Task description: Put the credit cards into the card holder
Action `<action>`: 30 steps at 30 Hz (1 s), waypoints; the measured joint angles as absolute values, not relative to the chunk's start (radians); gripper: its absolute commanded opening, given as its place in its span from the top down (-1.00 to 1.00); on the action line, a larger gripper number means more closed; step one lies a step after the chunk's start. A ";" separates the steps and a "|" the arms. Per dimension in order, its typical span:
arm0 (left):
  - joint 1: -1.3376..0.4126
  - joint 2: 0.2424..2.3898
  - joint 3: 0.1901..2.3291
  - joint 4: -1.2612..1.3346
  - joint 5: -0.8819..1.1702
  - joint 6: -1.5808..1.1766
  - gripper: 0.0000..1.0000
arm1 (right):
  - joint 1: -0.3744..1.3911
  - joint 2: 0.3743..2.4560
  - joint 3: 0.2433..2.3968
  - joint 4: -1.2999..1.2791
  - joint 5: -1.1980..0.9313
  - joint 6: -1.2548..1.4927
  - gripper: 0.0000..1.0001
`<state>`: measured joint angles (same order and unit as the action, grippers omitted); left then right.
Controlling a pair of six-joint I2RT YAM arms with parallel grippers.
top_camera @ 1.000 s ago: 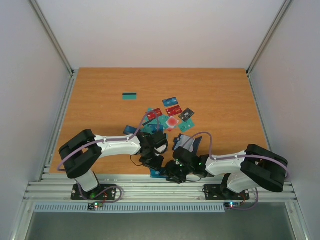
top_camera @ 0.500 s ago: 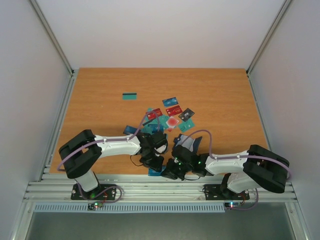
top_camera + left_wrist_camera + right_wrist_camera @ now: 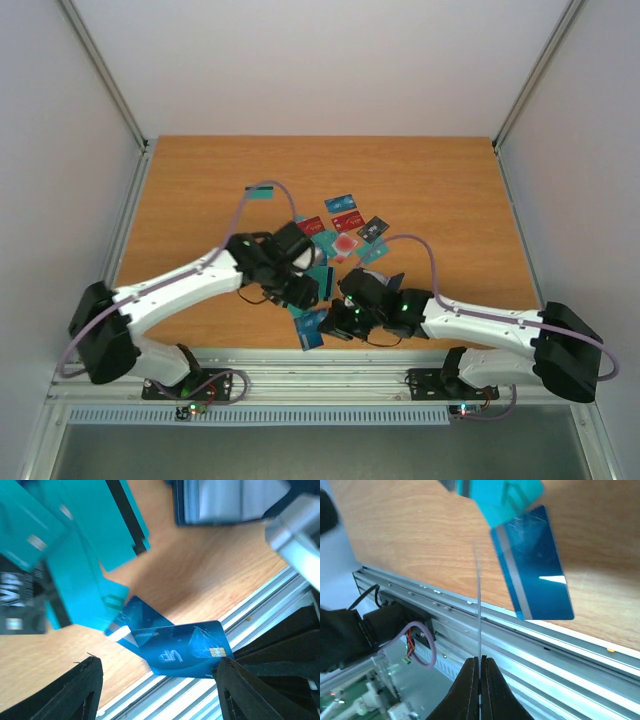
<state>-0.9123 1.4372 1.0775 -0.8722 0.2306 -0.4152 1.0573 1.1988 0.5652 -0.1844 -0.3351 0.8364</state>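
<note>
Credit cards [image 3: 345,228] lie scattered mid-table: teal, red and dark grey. Two blue cards [image 3: 310,328] overlap at the near table edge; in the left wrist view the top one [image 3: 185,650] reads "VIP" and is held up in my right gripper. My left gripper [image 3: 303,290] [image 3: 159,667] is open and empty above them. My right gripper [image 3: 338,322] [image 3: 480,660] is shut on that top card [image 3: 478,605], seen edge-on, over the rail. The dark navy card holder [image 3: 388,284] lies behind the right gripper, and it shows at the top of the left wrist view [image 3: 225,500].
A lone teal card [image 3: 260,192] lies far left of the pile. The aluminium rail [image 3: 320,375] runs along the near table edge. A blue striped card [image 3: 535,570] and a teal card [image 3: 500,495] lie by the right gripper. Both grippers are close together.
My left arm has swung out and its gripper has lifted back from the table edge toward the card pile. My right gripper has shifted slightly left, now shut on its card.
</note>
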 measured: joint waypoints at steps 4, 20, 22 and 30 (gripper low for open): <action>-0.839 1.312 1.171 -0.970 0.203 -0.325 -0.45 | 1.055 1.182 0.748 -0.432 -0.273 0.651 0.98; -0.762 1.264 1.554 -1.190 0.211 -0.781 -0.34 | 1.056 1.165 1.153 -0.866 0.195 -0.020 0.98; -0.761 1.263 1.551 -1.177 0.236 -0.887 -0.35 | 1.061 1.164 1.155 -0.846 0.247 -0.102 0.98; -0.761 1.244 1.396 -0.979 0.346 -1.216 -0.28 | 1.093 1.145 1.155 -0.698 0.389 -0.416 0.97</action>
